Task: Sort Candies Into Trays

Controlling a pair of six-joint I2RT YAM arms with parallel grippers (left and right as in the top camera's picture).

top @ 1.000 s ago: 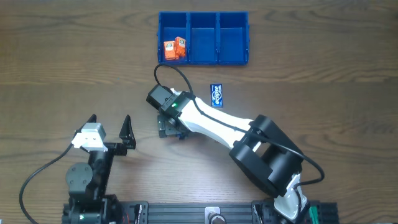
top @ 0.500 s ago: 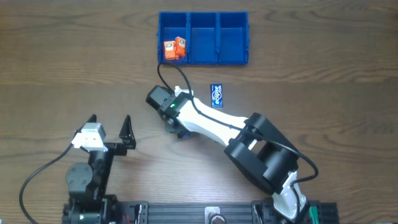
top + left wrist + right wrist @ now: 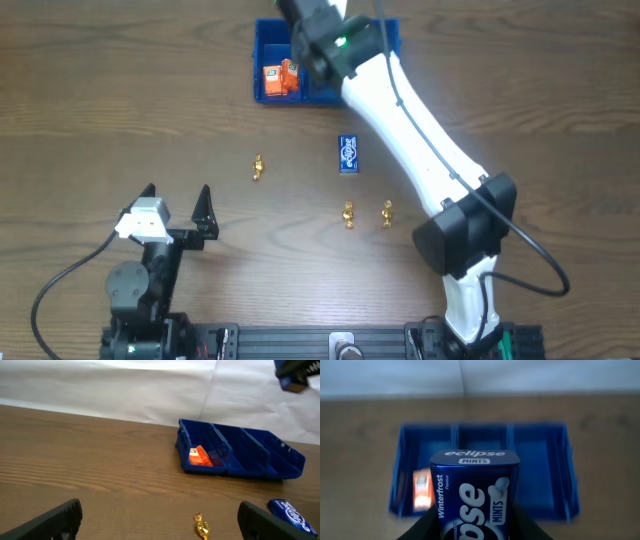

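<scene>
Jaws on the right arm [image 3: 420, 130] are pinching a blue mint tin [image 3: 475, 495] by its two sides, one end turned up toward the wrist camera. The tin hangs high above the blue tray [image 3: 205, 469], roughly in line with the middle of its three compartments, and the left wrist view shows it well clear of the rim. The tray sits at the middle of the counter's [image 3: 100, 100] far edge. Its compartment toward the counter's left edge holds orange candies [image 3: 281, 78]; the middle and right ones look bare.

A second tin [image 3: 347, 154] lies flat on the counter just on the near side of the tray. Three gold candies [image 3: 258, 167] lie farther toward the near edge, one on the left and two close together on the right. The left jaws are spread wide with nothing between them, near the counter's near left corner and facing the tray.

The step in hand looks to be setting the tin into a bare compartment. To do it well, the arm should come down with the tin's long side running along the compartment, centred between the dividers so no corner catches a wall. The jaws should part only once the tin is low inside, since a drop from this height could bounce it out or into the orange candies. The same compartment should take the second tin.
</scene>
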